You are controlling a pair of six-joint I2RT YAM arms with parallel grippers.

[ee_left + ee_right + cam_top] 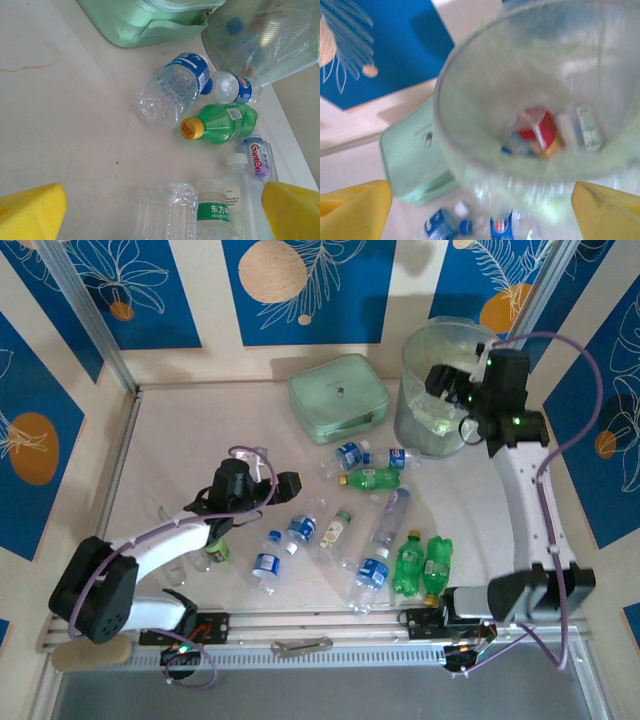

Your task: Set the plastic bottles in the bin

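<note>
Right gripper (445,390) sits over the mouth of the bin (415,425), toward its right rim. In the wrist view its yellow fingertips (355,207) are far apart at the lower corners with nothing between them: jaws wide, empty. Looking down into the bin, a red-labelled bottle (540,127) lies at the bottom. A pale green-and-white item is beside it, too blurred to name.

Left gripper (283,483) is low over the table (180,440), at the left edge of the scattered bottles. Its jaws are wide too, holding nothing.

The other bottles lie on their sides on the table in front of the bin. A clear blue-label bottle (175,90) is nearest the mint case (338,398). A smaller blue-label bottle (237,89) rests against the bin's base. A green bottle (222,122) with a yellow cap lies just beside those two. Two more green ones (422,565) lie side by side near the right arm's base. Several clear ones are spread between the arms.
</note>
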